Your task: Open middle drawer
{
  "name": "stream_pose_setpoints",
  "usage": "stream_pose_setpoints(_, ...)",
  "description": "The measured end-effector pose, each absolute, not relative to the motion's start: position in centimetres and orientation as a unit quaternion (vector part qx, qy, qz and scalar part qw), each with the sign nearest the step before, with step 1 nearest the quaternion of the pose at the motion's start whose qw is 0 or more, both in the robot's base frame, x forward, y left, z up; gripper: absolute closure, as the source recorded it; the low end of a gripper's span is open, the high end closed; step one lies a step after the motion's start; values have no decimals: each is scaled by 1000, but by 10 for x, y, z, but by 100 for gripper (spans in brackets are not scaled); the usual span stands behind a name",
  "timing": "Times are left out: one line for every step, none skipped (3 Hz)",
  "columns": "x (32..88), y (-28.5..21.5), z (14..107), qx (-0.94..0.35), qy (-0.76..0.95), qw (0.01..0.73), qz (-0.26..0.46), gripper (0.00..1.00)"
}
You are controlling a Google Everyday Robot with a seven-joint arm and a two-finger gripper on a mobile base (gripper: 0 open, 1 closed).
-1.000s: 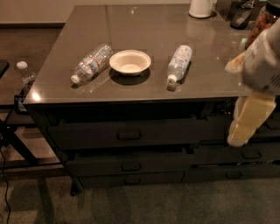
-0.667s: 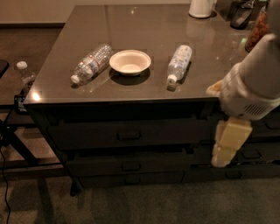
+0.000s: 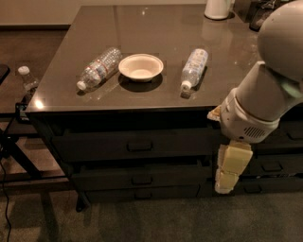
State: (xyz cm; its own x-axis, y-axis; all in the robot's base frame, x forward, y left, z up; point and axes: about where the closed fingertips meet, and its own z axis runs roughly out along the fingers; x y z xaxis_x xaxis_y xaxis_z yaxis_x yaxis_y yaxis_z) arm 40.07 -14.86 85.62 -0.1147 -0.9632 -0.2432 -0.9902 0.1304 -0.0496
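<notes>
The middle drawer (image 3: 142, 178) is a dark charcoal front with a small rectangular pull handle at its centre. It sits in the left column under the counter, below a taller drawer (image 3: 139, 145) and above a slim one (image 3: 142, 194). My gripper (image 3: 226, 185) is cream-coloured and hangs downward from the white arm (image 3: 265, 104). It is in front of the drawer fronts, at the right end of the middle drawer and well right of its handle. It touches nothing that I can see.
On the counter (image 3: 151, 28) lie two plastic bottles (image 3: 98, 68) (image 3: 193, 67) with a white bowl (image 3: 141, 67) between them. A white jug (image 3: 218, 8) stands at the back. More drawers (image 3: 272, 166) are at the right. A small bottle (image 3: 27, 78) and black stand legs (image 3: 19, 156) are at the left.
My arm and gripper have moved left and down, from in front of the right-hand drawers to the right end of the middle drawer. Nothing on the counter has moved.
</notes>
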Motion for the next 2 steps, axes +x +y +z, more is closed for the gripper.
stream_pose_setpoints(390,-141,837,-660,741,100,78,0)
stream_pose_setpoints(376,-124,791,-654,745,81,107,0)
